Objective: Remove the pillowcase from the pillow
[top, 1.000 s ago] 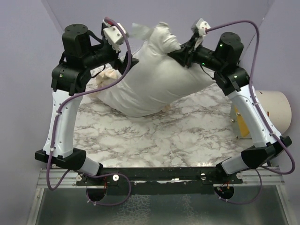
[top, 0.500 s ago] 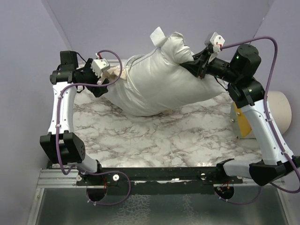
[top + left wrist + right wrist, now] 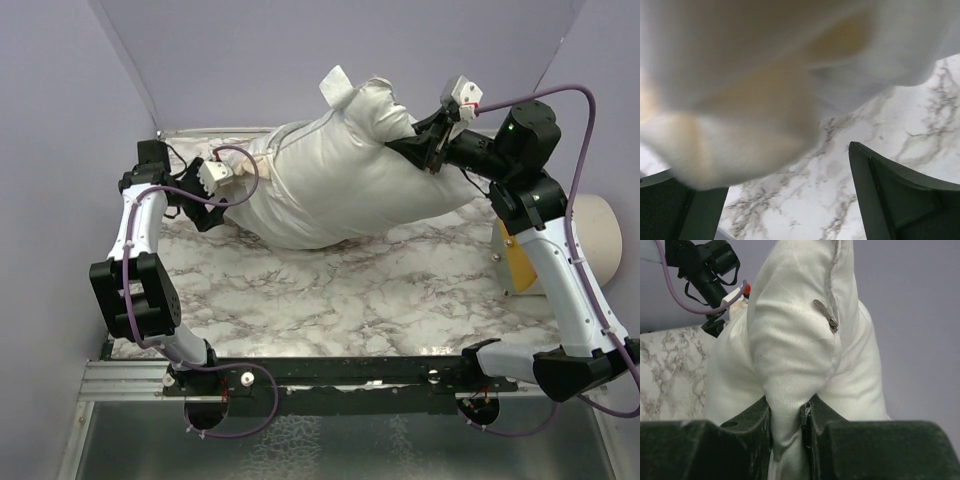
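Observation:
The pillow (image 3: 350,185) is a plump white cushion with a tag (image 3: 335,84) at its top corner, raised at its right end and resting on the marble table at its left end. My right gripper (image 3: 414,150) is shut on a bunched corner of the pillow (image 3: 790,340), next to a zipper pull (image 3: 826,315). Of the pillowcase, only a cream trim (image 3: 252,165) and white fabric show at the pillow's left end; no grey face shows. My left gripper (image 3: 222,185) is open just left of it, the fuzzy cream trim (image 3: 715,150) hanging over its left finger.
A cream cylinder (image 3: 592,235) and a yellow object (image 3: 517,262) stand off the table's right edge. Purple walls close in the back and both sides. Marble tabletop (image 3: 350,300) lies in front of the pillow.
My left arm has swung down and to the left, from above the pillow to the table's back left. My right gripper has moved the pillow's corner to the right.

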Available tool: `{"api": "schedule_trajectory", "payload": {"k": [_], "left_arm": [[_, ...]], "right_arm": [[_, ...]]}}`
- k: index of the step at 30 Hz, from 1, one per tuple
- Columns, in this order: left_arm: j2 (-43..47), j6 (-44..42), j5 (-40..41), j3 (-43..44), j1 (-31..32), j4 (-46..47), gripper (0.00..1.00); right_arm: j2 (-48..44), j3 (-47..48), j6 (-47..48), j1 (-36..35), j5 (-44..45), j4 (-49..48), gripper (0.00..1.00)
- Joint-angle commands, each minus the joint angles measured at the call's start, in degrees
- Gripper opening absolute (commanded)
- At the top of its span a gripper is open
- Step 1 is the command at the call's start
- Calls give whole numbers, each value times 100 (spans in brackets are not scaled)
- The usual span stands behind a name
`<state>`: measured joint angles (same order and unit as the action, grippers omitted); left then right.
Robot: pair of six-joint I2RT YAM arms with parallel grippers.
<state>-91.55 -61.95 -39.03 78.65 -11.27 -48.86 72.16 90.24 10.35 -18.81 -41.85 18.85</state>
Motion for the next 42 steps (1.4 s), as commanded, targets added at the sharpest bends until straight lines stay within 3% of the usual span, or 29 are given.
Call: {"api": "schedule_trajectory", "payload": {"k": [1,13,21,27,31,32,34,35,42], "left_arm": [[-162,-157,-114,134,-285,852,95],[-530,-201,-453,349,-584,1705,99],[-833,-2090,-728,440,-553,-291,94],[-982,-2503,-396,126,-571,-294,84],[-869,-2114,-548,-194,-572,460,61],[-856,-2011,-567,-265,-574,608,50],[-872,-1892,-600,-259,-569,740,7],[-877,-1771,-604,-273,-574,862,0],[-650,-152,-133,-521,-777,2288,0]], "right_arm": [[-260,-256,-96,160,-346,-156,1],[-553,-350,-200,237,-635,-164,1],[-430,-128,-424,246,-608,-250,1],[-301,75,-629,255,-516,-311,1],[-303,140,-687,268,-382,-299,1],[-306,143,-704,271,-366,-295,1],[-316,152,-785,289,-321,-326,1],[-303,159,-833,298,-278,-352,1],[-205,554,-1069,398,460,-480,1]]}}
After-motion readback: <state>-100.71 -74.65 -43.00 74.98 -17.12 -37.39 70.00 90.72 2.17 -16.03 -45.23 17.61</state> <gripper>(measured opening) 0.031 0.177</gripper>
